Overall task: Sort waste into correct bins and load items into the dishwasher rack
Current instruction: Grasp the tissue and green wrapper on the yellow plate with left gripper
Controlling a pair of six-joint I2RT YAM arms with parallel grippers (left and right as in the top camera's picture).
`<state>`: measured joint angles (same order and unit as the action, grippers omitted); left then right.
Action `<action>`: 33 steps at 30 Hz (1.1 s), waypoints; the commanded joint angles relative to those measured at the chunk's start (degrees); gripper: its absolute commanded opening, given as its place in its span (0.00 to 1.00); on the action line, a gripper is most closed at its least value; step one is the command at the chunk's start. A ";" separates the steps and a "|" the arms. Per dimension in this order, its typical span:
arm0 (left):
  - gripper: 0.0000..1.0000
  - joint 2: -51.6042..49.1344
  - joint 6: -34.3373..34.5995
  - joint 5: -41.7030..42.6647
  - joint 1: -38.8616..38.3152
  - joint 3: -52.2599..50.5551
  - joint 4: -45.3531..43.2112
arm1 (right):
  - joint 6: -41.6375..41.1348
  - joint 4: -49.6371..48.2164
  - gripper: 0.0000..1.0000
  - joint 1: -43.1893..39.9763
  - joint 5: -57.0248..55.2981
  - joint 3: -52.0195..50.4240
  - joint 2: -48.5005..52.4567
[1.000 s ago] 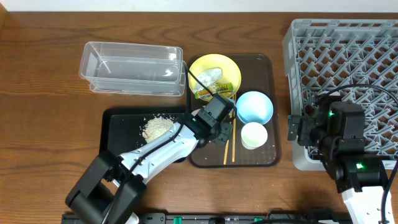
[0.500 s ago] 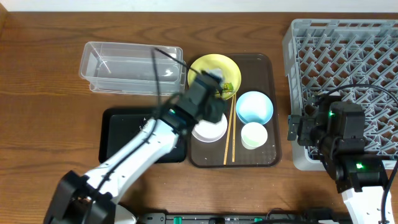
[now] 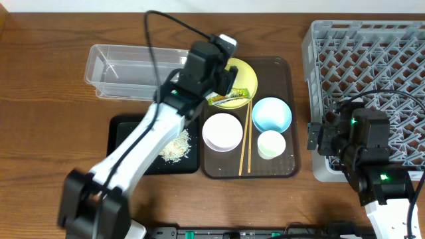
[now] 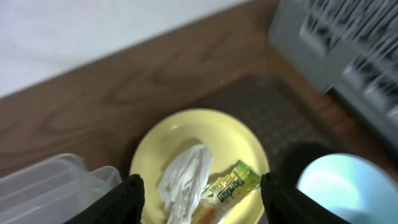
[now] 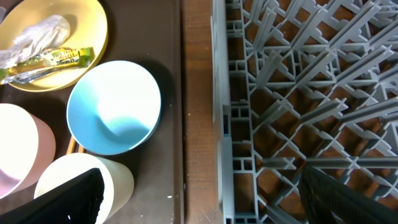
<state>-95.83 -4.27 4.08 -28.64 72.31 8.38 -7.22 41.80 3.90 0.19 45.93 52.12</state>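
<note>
I see the crinkled green-and-yellow wrapper lying beside a white paper scrap on the yellow plate. Rice scraps are heaped in the black tray, near the clear tub. The white bowl, blue bowl and cup stand upright, with the chopsticks between them. The grey rack is at my right.

Crinkled green-and-yellow snack wrapper is laid on round yellow plate; grey plastic lattice rack is placed at 3 o'clock.

An opaque brown serving tray, rectangular with rounded corners and a raised rim, lies flat on the dark wood-grain table. A white wall runs along the table's far edge.
</note>
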 commanded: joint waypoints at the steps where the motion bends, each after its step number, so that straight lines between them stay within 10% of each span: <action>1: 0.63 -6.69 -2.60 -0.72 0.24 0.04 -1.33 | -0.44 0.02 0.97 0.26 0.07 1.20 0.02; 13: 0.63 -19.98 -2.58 -0.74 0.24 0.04 -7.82 | -0.44 0.66 0.98 0.26 0.09 1.20 0.02; 18: 0.49 -21.64 -2.58 -0.74 0.24 0.02 -7.39 | -0.44 0.66 0.97 0.24 0.07 1.20 0.02; 24: 0.07 -20.87 -2.58 -0.74 0.28 0.04 -8.02 | -0.44 0.66 0.98 0.24 0.09 1.20 0.02; 33: 0.06 -10.08 -2.51 -0.92 0.35 0.04 -5.70 | -0.44 0.66 0.97 0.24 0.07 1.20 0.02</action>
<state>-112.64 -6.42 3.86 -28.60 72.25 2.11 -7.22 42.39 3.90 0.19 45.95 52.12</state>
